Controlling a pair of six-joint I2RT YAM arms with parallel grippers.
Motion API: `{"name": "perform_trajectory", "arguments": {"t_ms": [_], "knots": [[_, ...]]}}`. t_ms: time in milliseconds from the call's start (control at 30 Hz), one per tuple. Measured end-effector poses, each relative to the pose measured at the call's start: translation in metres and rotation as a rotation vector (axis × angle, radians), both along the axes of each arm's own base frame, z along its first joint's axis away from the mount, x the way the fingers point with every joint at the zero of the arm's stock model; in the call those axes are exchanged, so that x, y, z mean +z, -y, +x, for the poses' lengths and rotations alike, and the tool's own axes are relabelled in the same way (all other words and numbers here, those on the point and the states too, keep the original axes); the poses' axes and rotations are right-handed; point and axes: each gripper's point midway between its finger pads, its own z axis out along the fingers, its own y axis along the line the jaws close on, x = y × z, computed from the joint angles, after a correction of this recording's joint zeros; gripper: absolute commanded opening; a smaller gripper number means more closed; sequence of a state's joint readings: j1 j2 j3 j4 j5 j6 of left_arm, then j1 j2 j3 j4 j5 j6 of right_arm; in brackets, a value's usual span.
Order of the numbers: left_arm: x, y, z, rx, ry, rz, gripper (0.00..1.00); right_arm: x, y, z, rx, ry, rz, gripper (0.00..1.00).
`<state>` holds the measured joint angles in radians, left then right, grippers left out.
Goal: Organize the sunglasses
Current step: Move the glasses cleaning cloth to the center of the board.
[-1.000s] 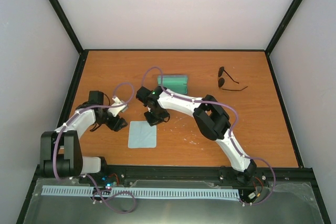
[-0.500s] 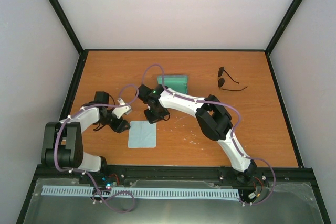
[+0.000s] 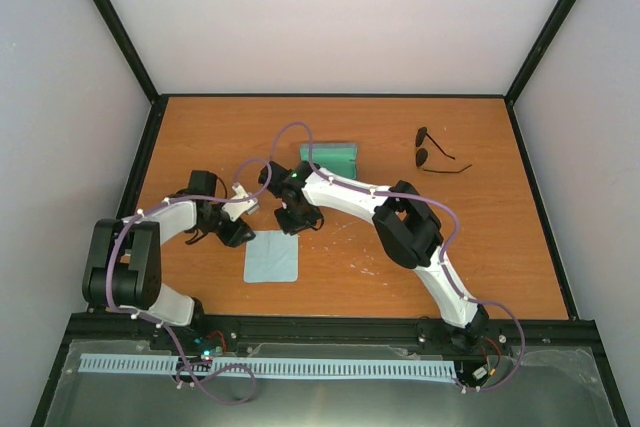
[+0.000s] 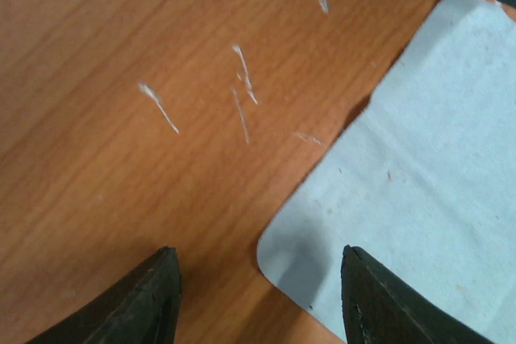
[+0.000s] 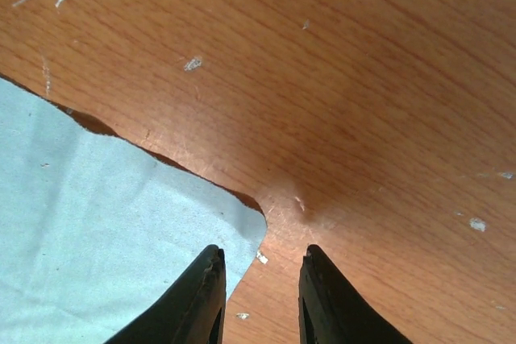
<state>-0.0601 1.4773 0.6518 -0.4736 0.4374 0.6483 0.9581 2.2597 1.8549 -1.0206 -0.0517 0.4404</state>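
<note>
Top external view: compared with a second ago, the left tool (image 3: 232,232) has slid rightward to the upper-left corner of the cloth (image 3: 272,257), its arm reaching farther out from its base. The right tool (image 3: 295,222) stays at the cloth's upper-right corner, but its fingers, clenched before, now stand slightly parted, gripping nothing. The left tool's dark tapered fingers are about half open, closing, over a rounded cloth corner.

The cloth is a pale-blue matte square with a faint crease. The worktop (image 3: 480,247) is orange wood-grain, flecked with white scratches. The sunglasses (image 3: 435,152), thin black wire with two dark rounded lenses, lie unmoved at the far right, well apart from both tools. The oblong green case (image 3: 330,159) sits just beyond the right tool.
</note>
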Motion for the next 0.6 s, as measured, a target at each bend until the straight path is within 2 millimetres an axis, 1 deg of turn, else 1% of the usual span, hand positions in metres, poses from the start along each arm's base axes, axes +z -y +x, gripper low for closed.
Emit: {"name": "perform_trajectory", "arguments": {"t_ms": [133, 300, 333, 500, 600], "knots": [[0.000, 0.003, 0.010, -0.006, 0.022, -0.003, 0.46, 0.000, 0.001, 0.002, -0.007, 0.009, -0.007, 0.27], [-0.001, 0.003, 0.010, -0.009, 0.027, 0.003, 0.44, 0.000, 0.002, 0.003, -0.014, 0.014, -0.010, 0.28], [-0.001, 0.003, 0.010, -0.010, 0.027, 0.004, 0.43, 0.000, 0.002, 0.003, -0.016, 0.015, -0.012, 0.28], [-0.003, 0.004, 0.005, -0.024, 0.030, 0.004, 0.28, -0.001, 0.008, 0.003, -0.032, 0.028, -0.024, 0.30], [-0.004, 0.005, 0.001, -0.035, 0.028, -0.001, 0.16, 0.005, 0.014, 0.002, -0.051, 0.035, -0.015, 0.30]]}}
